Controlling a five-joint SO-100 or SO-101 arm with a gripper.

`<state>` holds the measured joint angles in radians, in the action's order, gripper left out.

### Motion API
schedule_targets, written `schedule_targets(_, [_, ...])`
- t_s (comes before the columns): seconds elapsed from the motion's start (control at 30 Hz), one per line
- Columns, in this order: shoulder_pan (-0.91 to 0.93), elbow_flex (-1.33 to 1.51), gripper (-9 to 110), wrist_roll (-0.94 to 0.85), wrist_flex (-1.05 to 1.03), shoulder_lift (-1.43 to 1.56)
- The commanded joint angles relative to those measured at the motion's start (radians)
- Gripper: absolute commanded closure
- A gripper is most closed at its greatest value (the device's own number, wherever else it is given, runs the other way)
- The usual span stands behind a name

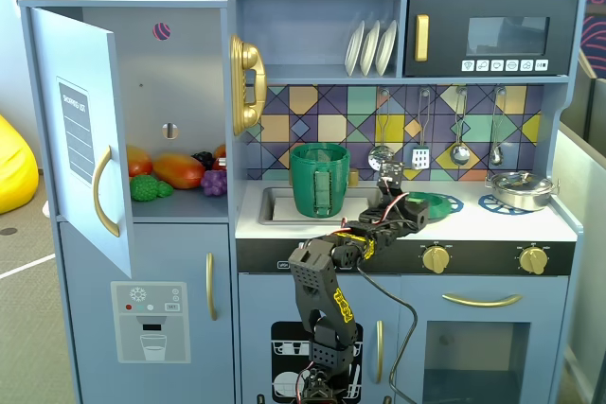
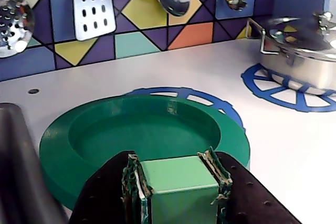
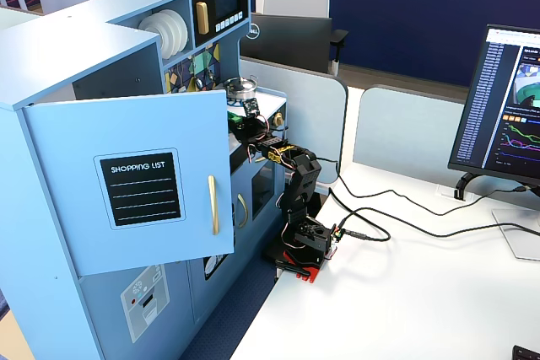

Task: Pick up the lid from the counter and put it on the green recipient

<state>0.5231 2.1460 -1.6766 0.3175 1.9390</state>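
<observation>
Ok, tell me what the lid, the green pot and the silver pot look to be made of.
The lid: probably moulded plastic, an even green with a soft, dull sheen.
The green pot: likely the same kind of plastic, opaque dark green, with a ribbed strap on its side.
The silver pot: looks like polished metal, with mirror-like reflections and bright highlights.
The gripper is clamped on the lid's paler green handle.

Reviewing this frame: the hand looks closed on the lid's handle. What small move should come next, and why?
Probably a short straight lift. In the wrist view the hand is shut on the handle of the lid, which seems to lie flat on the counter, over a blue burner ring. The pot stands to the left in a fixed view, taller than the lid's level, so height comes first.
</observation>
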Motion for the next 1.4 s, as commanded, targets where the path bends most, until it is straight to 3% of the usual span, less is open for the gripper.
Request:
schedule_targets(0.0, [0.000,-0.150,101,0.008,-0.032,0.067])
schedule_targets(0.43, [-0.114,-0.488,101,0.061,-0.405,0.213])
schedule_targets(0.87, [-0.377,-0.580,101,0.006,-0.552,0.279])
schedule_targets(1.37, [-0.489,-0.552,101,-0.031,-0.583,0.252])
